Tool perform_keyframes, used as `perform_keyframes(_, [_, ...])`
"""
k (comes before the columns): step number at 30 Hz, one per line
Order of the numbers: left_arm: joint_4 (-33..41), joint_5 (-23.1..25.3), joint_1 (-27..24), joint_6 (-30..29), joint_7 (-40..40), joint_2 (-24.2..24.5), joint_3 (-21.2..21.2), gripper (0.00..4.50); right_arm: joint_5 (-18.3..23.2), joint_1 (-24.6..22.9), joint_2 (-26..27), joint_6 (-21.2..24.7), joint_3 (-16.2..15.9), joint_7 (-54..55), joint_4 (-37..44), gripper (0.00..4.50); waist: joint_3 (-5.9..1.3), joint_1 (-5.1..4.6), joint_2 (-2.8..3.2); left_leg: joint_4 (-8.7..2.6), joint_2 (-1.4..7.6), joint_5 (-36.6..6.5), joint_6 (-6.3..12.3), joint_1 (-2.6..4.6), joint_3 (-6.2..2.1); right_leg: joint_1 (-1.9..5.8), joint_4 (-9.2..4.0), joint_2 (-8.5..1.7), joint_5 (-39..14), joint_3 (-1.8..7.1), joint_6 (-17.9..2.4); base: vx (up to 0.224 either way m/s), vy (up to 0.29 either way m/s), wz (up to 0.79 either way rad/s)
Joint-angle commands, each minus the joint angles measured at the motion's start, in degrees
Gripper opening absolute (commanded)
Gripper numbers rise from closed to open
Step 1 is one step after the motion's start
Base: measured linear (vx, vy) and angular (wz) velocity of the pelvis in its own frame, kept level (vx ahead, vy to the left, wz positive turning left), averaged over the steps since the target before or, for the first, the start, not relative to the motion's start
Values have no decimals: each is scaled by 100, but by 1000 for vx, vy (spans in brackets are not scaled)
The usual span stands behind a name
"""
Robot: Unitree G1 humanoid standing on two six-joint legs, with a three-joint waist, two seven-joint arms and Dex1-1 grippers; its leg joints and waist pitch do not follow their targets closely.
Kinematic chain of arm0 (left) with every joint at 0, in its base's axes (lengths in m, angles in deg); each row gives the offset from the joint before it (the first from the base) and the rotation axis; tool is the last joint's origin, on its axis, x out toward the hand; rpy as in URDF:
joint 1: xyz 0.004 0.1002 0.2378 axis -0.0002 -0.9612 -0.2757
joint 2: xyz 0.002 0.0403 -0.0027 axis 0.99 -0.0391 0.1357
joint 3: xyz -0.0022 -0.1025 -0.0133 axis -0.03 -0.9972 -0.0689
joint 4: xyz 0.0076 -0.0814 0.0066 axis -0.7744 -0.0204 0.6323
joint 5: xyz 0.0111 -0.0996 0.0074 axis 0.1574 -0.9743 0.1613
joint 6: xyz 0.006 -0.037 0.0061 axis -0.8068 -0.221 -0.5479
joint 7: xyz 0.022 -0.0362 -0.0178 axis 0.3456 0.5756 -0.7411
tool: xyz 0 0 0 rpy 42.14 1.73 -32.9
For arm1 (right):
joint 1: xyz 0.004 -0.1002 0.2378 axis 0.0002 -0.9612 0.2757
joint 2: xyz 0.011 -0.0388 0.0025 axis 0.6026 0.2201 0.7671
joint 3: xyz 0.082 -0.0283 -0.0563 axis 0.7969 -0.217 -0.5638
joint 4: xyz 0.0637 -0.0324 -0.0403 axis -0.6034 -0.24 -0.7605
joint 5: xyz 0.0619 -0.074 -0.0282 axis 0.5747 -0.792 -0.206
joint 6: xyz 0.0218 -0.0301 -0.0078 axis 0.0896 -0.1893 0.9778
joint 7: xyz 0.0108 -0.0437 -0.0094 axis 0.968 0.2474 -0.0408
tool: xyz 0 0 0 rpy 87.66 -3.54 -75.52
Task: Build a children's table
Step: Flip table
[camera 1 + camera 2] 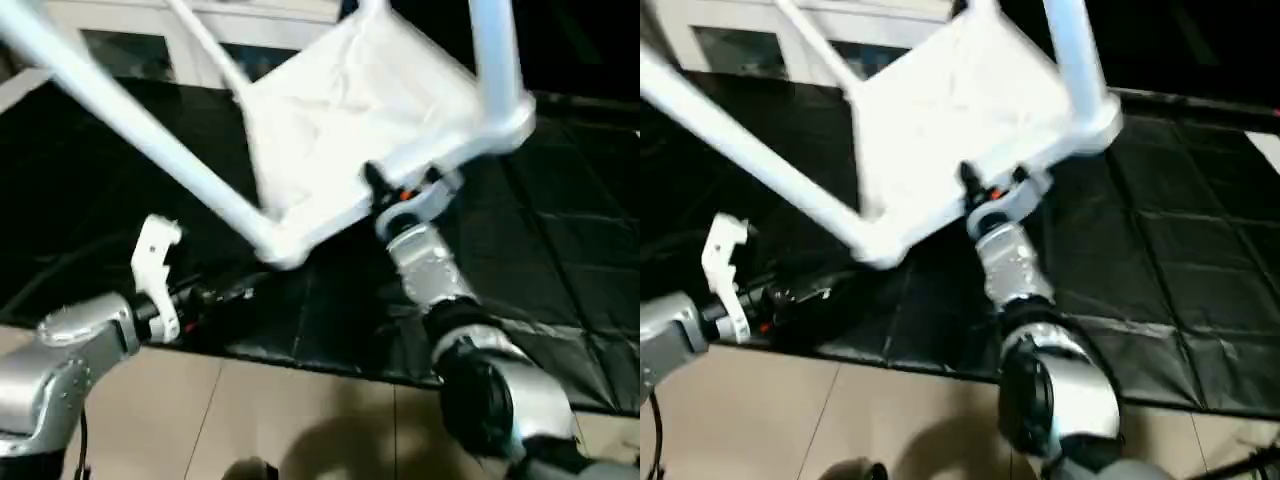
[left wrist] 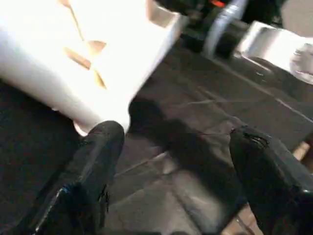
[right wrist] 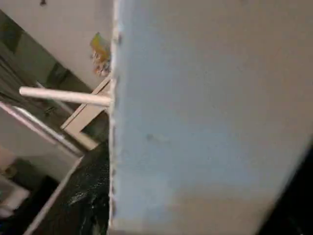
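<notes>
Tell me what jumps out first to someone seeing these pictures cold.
The white children's table dominates: it is tipped up over the black floor mat, legs pointing outward, one long leg slanting to the upper left. The right gripper is closed on the edge of its frame. The left gripper stands open just beside a corner of the table, holding nothing.

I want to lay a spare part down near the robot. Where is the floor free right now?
Free: the black mat right of the right gripper, and the tan floor between the two forearms. Crowded: around the children's table, tilted over the mat's middle, and beside the left gripper.
</notes>
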Motion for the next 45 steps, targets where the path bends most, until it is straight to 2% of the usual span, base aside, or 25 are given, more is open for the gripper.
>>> perform_keyframes(1, [232, -36, 41, -114, 124, 143, 129, 396, -526, -262, -246, -369, -123, 515, 668, 191, -418, -68, 13, -451, 254, -1001, -213, 301, -85, 150, -305, -225, -367, 177, -938, 0, 0, 0])
perform_keyframes(4, [267, 65, 157, -75, 31, 179, 182, 396, -971, -585, -256, -361, -342, 962, 1267, 191, -425, -51, 2, -457, 243, -1004, -333, 323, -85, 122, -306, -197, -402, 180, -747, 0, 0, 0])
perform_keyframes(6, [279, 59, 280, -59, -71, 180, 181, 396, -1397, -933, -271, -97, -669, 1278, 1947, 191, -401, -52, -2, -487, 241, -1244, -483, 320, -99, 116, -341, -201, -703, 197, -603, 0, 0, 0])
perform_keyframes(8, [298, 54, 323, -68, -101, 191, 190, 396, -1556, -1069, -268, 91, -795, 1396, 2234, 191, -391, -72, -4, -514, 234, -1427, -592, 309, -116, 125, -362, -199, -959, 204, -488, 0, 0, 0])
perform_keyframes(9, [326, 84, 394, -60, -156, 168, 198, 396, -1848, -1311, -302, 444, -1049, 1543, 2697, 191, -381, -67, 7, -521, 233, -1488, -652, 325, -117, 104, -384, -180, -1034, 212, -396, 0, 0, 0])
perform_keyframes(10, [326, 84, 394, -60, -156, 168, 198, 396, -1848, -1311, -302, 444, -1049, 1543, 2697, 191, -381, -67, 7, -521, 233, -1488, -652, 325, -117, 104, -384, -180, -1034, 212, -396, 0, 0, 0])
perform_keyframes(11, [321, 112, 423, -43, -182, 149, 203, 396, -1974, -1390, -324, 545, -1130, 1607, 2832, 191, -362, -108, -21, -553, 221, -1732, -729, 295, -143, 142, -406, -199, -1327, 213, -328, 0, 0, 0])
perform_keyframes(12, [294, 155, 484, -9, -240, 111, 214, 396, -2171, -1580, -367, 794, -1297, 1715, 3137, 191, -344, -124, -26, -570, 216, -1954, -772, 299, -150, 136, -447, -219, -1656, 226, -262, 0, 0, 0])
perform_keyframes(14, [286, 152, 508, -7, -259, 102, 222, 396, -2262, -1680, -379, 947, -1370, 1802, 3308, 191, -339, -150, -23, -574, 214, -2131, -801, 332, -161, 117, -492, -226, -1926, 245, -178, 0, 0, 0])
perform_keyframes(15, [289, 148, 534, -1, -279, 109, 253, 396, -2390, -1851, -428, 1238, -1555, 1902, 3603, 191, -346, -174, -30, -575, 212, -2136, -805, 337, -169, 118, -503, -221, -1927, 247, -166, 0, 0, 0])
perform_keyframes(18, [309, 150, 555, 12, -302, 117, 294, 396, -2556, -1953, -483, 1514, -1718, 2037, 3880, 191, -361, -231, -44, -583, 211, -2158, -826, 334, -183, 117, -483, -192, -1733, 235, -191, 0, 0, 0])
perform_keyframes(25, [269, 356, 804, 194, -340, 203, 370, 396, -2981, -1851, -582, 1980, -2032, 2198, 4007, 191, -360, -269, -58, -580, 216, -2362, -863, 370, -185, 73, -499, -181, -1774, 240, -220, 0, 0, 0])
perform_keyframes(26, [266, 424, 865, 242, -349, 240, 390, 396, -2972, -1818, -569, 2047, -2056, 2193, 3973, 191, -361, -267, -89, -584, 218, -2394, -872, 371, -190, 75, -495, -180, -1801, 239, -202, 0, 0, 0])
perform_keyframes(28, [253, 546, 974, 351, -378, 300, 432, 396, -2939, -1787, -556, 2208, -2127, 2154, 3956, 191, -355, -276, -74, -591, 220, -2478, -913, 380, -195, 63, -498, -180, -1835, 239, -199, 0, 0, 0])
perform_keyframes(30, [201, 810, 1221, 579, -516, 342, 485, 396, -2804, -1769, -455, 2397, -2125, 2080, 3879, 191, -360, -282, -130, -591, 229, -2630, -953, 399, -203, 50, -514, -196, -1911, 241, -182, 0, 0, 0])
perform_keyframes(32, [193, 967, 1336, 725, -542, 382, 538, 396, -2767, -1749, -428, 2512, -2092, 2073, 3819, 261, -362, -283, -116, -605, 233, -2630, -990, 390, -218, 55, -503, -198, -1835, 237, -156, 0, 0, 0])
perform_keyframes(33, [181, 1092, 1422, 846, -573, 412, 566, 396, -2750, -1733, -431, 2569, -2083, 2048, 3779, 261, -364, -301, -137, -608, 229, -2620, -1013, 384, -220, 63, -496, -185, -1737, 231, -156, 0, 0, 0])
perform_keyframes(34, [154, 1330, 1565, 1088, -586, 490, 647, 396, -2703, -1729, -410, 2583, -2015, 2079, 3749, 261, -364, -312, -188, -605, 229, -2611, -1000, 382, -213, 65, -505, -187, -1723, 231, -164, 0, 0, 0])
perform_keyframes(35, [151, 1345, 1578, 1108, -586, 494, 651, 396, -2700, -1728, -408, 2584, -2010, 2081, 3747, 281, -380, -309, -154, -598, 232, -2646, -1031, 392, -220, 63, -497, -204, -1725, 235, -175, 0, 0, 0])
perform_keyframes(37, [152, 1371, 1741, 1221, -615, 463, 606, 396, -2699, -1711, -413, 2598, -2000, 2065, 3726, 296, -399, -325, -167, -596, 235, -2483, -1069, 373, -220, 89, -456, -199, -1419, 220, -243, 0, 0, 0])
perform_keyframes(38, [154, 1430, 1830, 1333, -598, 475, 608, 396, -2697, -1698, -424, 2617, -2000, 2059, 3704, 304, -431, -329, -190, -569, 233, -2166, -1036, 358, -208, 119, -410, -195, -1011, 213, -315, 0, 0, 0])
perform_keyframes(39, [130, 1679, 1989, 1661, -542, 586, 673, 396, -2691, -1680, -445, 2628, -2011, 2021, 3632, 307, -419, -317, -181, -559, 226, -1908, -984, 319, -192, 142, -401, -196, -771, 216, -341, 0, 0, 0])
perform_keyframes(41, [64, 1898, 2076, 1861, -609, 656, 711, 396, -2730, -1674, -474, 2645, -2058, 1983, 3578, 336, -410, -327, -181, -553, 226, -1777, -981, 312, -182, 152, -385, -188, -646, 212, -339, 0, 0, 0])
perform_keyframes(42, [-212, 2399, 2309, 2464, -844, 780, 718, 396, -2712, -1691, -504, 2571, -2142, 1785, 3489, 336, -402, -319, -197, -547, 224, -1793, -949, 308, -178, 161, -414, -193, -739, 222, -276, 0, 0, 0])
perform_keyframes(45, [-537, 2910, 2600, 3179, -1081, 927, 698, 396, -2651, -1721, -500, 2404, -2163, 1649, 3402, 336, -404, -312, -187, -546, 238, -1846, -975, 325, -187, 150, -413, -215, -843, 223, -275, 0, 0, 0])
